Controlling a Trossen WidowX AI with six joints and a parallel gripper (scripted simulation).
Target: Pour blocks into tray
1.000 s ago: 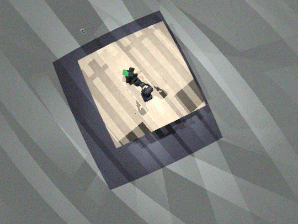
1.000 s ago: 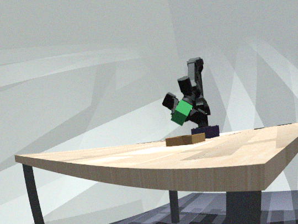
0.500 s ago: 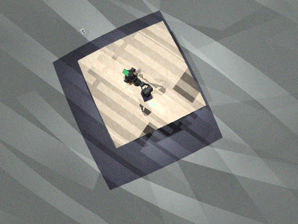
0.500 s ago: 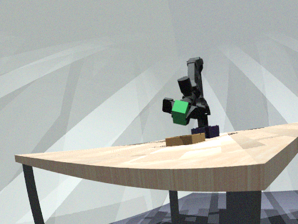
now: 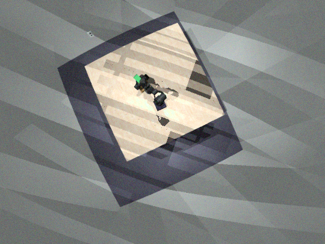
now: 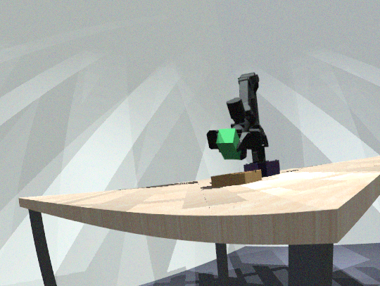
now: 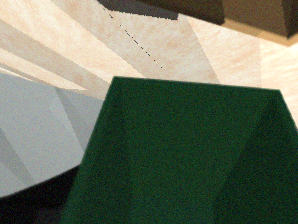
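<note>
The green cup [image 5: 137, 79] [image 6: 229, 145] [image 7: 170, 145] is held well above the table, tipped steeply with its mouth downward. My gripper [image 5: 141, 81] [image 6: 226, 144] is shut on the cup, one finger on each side. In the wrist view no block shows in the visible part of the cup's inside; the lower part is cut off by the frame. The shallow brown tray [image 6: 229, 179] [image 7: 257, 15] lies on the table below the cup. The tray's floor is hidden in the exterior view and barely shows elsewhere, so blocks in it cannot be made out.
The arm's dark purple base [image 5: 160, 107] [image 6: 273, 168] stands on the pale wooden table [image 5: 129, 126] [image 6: 141, 204] behind the tray in the exterior view. Striped shadows cross the table top. The table's near edge and corner show in the exterior view.
</note>
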